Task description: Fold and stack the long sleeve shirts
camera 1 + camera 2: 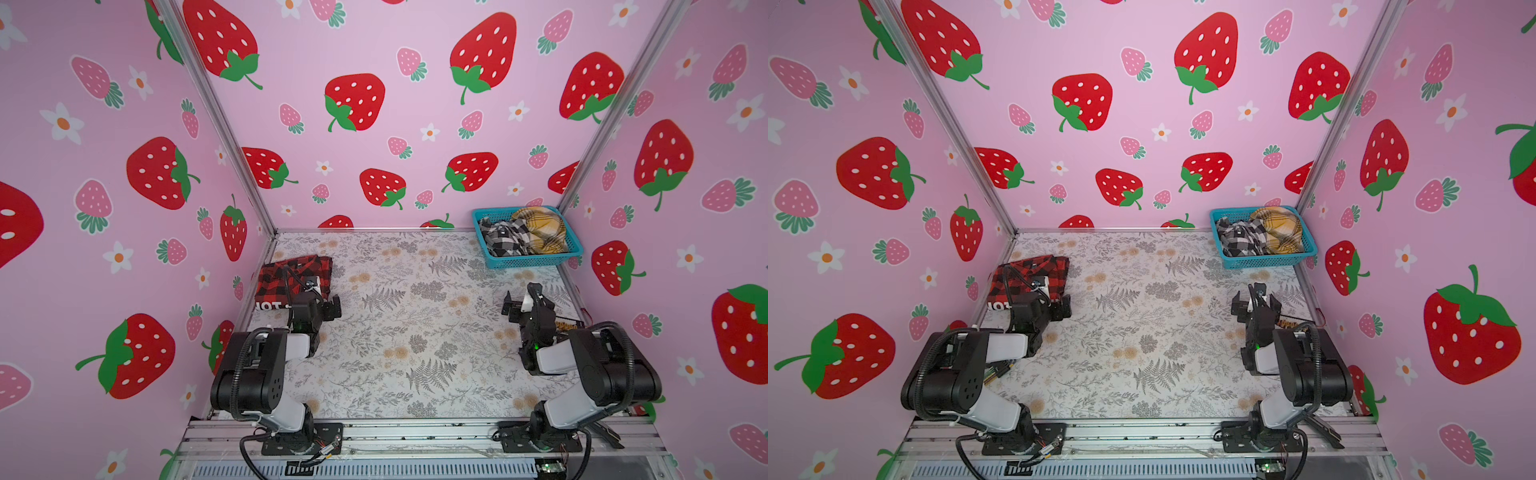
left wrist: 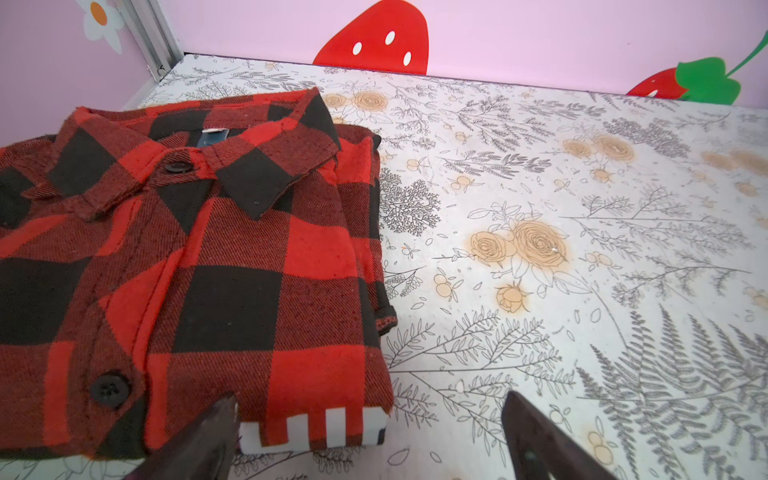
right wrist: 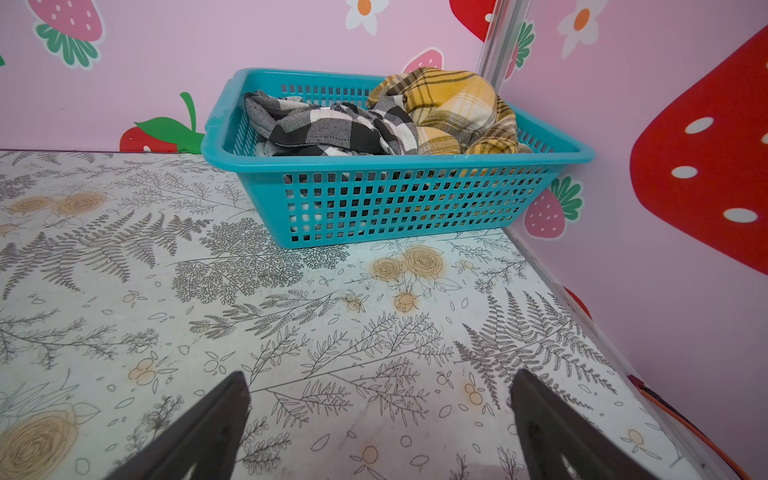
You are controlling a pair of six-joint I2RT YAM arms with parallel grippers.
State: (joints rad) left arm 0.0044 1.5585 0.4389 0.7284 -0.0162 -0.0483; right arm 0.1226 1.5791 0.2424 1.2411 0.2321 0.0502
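A folded red-and-black shirt [image 2: 199, 270] lies flat near the far left corner of the tabletop [image 1: 415, 332], collar up and buttoned, with white block letters showing along its near fold. I judge it is parked there as the base of the stack, leaving the middle bare for folding the next one.

My left claw [image 2: 372, 405] hangs at the shirt's near edge with its fingers wide apart and nothing between them. One finger overlaps the hem, but I cannot tell whether it touches.

In the far right corner stands a teal mesh basket [image 3: 399, 199]. It holds two crumpled shirts side by side: a black-and-white plaid shirt [image 3: 316, 129] and a mustard plaid shirt [image 3: 453, 108], bunched up and not yet folded.

My right claw [image 3: 381, 376] is spread wide and empty above bare tabletop by the right edge. It faces the basket, which looks well placed for fetching the next shirt.
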